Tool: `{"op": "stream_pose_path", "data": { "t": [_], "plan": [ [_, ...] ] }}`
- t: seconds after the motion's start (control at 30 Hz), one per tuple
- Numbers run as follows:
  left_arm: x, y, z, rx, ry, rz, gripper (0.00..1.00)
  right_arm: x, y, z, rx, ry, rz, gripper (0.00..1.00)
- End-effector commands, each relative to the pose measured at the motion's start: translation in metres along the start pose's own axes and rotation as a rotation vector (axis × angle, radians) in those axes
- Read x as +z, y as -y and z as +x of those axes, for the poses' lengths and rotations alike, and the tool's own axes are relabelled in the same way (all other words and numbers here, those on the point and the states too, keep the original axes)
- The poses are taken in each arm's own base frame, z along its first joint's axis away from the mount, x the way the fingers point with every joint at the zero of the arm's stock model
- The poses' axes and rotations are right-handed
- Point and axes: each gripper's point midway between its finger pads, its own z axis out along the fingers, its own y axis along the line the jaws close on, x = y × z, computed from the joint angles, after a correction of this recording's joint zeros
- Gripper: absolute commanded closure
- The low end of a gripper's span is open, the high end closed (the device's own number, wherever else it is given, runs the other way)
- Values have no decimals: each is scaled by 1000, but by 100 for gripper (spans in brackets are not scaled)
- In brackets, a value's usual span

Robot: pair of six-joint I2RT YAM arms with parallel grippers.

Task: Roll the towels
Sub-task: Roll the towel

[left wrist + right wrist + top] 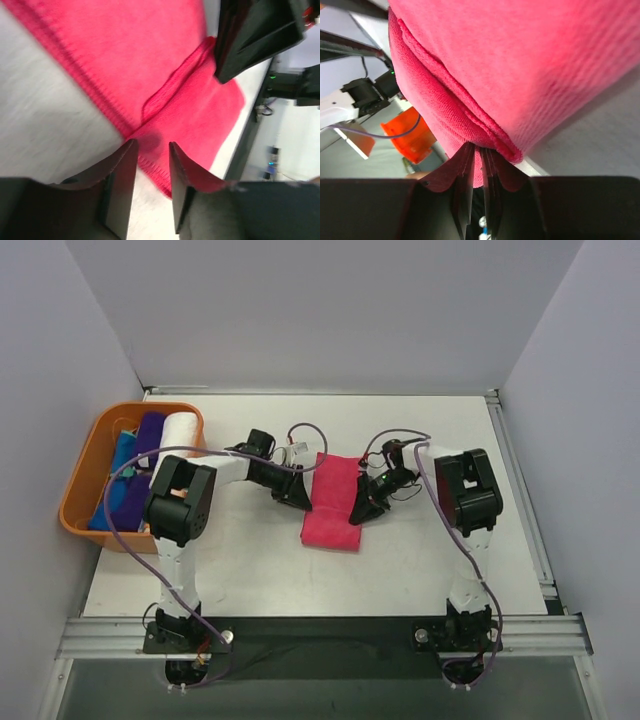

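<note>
A hot pink towel [333,502] lies folded lengthwise on the middle of the table, with a fold line across it in the left wrist view [165,95]. My left gripper [297,495] is at its left edge, jaws open [151,150] just over the towel's hem with nothing pinched between them. My right gripper [362,510] is at the right edge, slightly open at the towel's doubled hem [485,132], and pink cloth shows between the fingers. Rolled blue [118,480], purple [140,465] and white [178,440] towels lie in the basket.
An orange plastic basket [85,465] stands at the table's left edge, beside the left arm's elbow [180,502]. The right arm's elbow [468,490] hangs over the right side. Walls enclose the table on three sides. The table's metal rail [320,632] runs along the near edge.
</note>
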Motion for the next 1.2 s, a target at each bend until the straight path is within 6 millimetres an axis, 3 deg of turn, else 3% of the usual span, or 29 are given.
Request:
{"op": "stream_pose_path", "data": {
  "t": [0.0,0.07,0.1,0.17,0.27,0.3,0.4,0.5,0.57,0.77,0.83,0.97,1.03,1.17],
  "plan": [
    [-36,16,-17,204,62,-83,52,-21,7,-18,-114,114,127,84],
    [-47,31,-8,278,74,-71,43,-39,-14,-18,-175,159,101,80],
    [-60,47,-11,341,109,-81,36,-43,-22,-18,-195,173,90,75],
    [-71,52,-10,453,130,-131,30,-49,-44,-15,-258,196,74,66],
    [-91,61,-6,697,150,-270,24,-43,-65,-9,-319,186,73,63],
    [-90,55,2,745,128,-317,24,-40,-68,-8,-322,179,74,63],
    [-93,51,1,979,92,-473,20,-22,-73,-3,-325,130,70,64],
    [-87,47,7,1174,32,-573,19,-1,-65,2,-308,72,83,65],
    [-79,48,8,1285,25,-595,16,11,-49,2,-288,41,112,67],
    [-23,80,40,1544,-80,-501,15,35,4,7,-239,-56,178,70],
    [-13,80,45,1613,-92,-519,15,37,11,8,-245,-69,193,72],
    [17,77,66,1694,-145,-501,15,38,14,8,-235,-82,180,74],
    [26,81,64,1708,-120,-500,15,37,13,6,-232,-86,183,75],
    [36,62,56,1680,-135,-576,17,35,12,9,-252,-108,177,78]
  ]
}}
